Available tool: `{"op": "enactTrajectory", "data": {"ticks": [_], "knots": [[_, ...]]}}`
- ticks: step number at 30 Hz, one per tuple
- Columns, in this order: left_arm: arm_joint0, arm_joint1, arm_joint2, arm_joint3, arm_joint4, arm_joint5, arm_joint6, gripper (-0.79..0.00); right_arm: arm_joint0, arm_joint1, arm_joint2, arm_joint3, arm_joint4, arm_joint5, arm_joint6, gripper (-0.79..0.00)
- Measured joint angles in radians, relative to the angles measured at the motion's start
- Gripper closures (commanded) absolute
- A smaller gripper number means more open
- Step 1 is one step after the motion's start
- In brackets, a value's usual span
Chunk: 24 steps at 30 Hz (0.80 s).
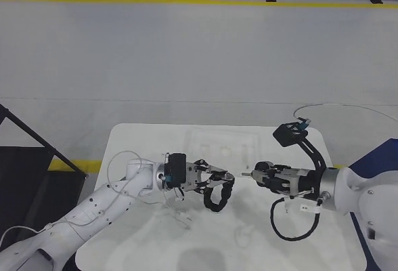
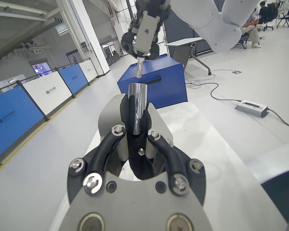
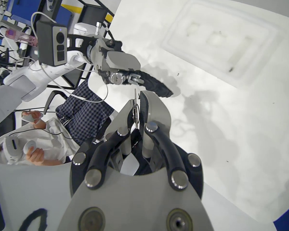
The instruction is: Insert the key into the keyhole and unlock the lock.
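Gripping the lock [image 2: 137,102] by its chrome cylinder, the left hand [image 1: 219,178] holds it above the surface [image 1: 145,139]. The right hand [image 1: 255,173] pinches the key [image 2: 139,67], tip just short of the cylinder.

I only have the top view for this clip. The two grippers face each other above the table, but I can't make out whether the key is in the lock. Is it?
Observer: Not yet. The left wrist view shows the key with its tip just short of the lock, a small gap between them.
Operator: Is the lock held properly?
Observer: The left gripper is shut on its chrome cylinder, clamping it from both sides.
Operator: And the key?
Observer: The right wrist view shows the right gripper shut on the key, its blade sticking out past the tips and a key ring pinched in with it.
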Motion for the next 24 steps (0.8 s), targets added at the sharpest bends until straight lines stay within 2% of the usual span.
{"op": "enactTrajectory", "data": {"ticks": [5,11,24], "knots": [[-0.012,-0.026,0.024,0.036,0.063,0.057,0.042,0.000,0.050,0.013,-0.062,0.001,-0.068,-0.004,0.004,0.000],[-0.014,-0.049,0.030,0.066,0.078,0.105,0.064,0.000,0.070,0.027,-0.115,0.001,-0.078,0.015,-0.015,0.000],[0.004,-0.078,0.007,0.083,0.077,0.162,0.047,0.000,0.114,0.056,-0.170,0.001,-0.054,0.041,-0.042,0.000]]}}
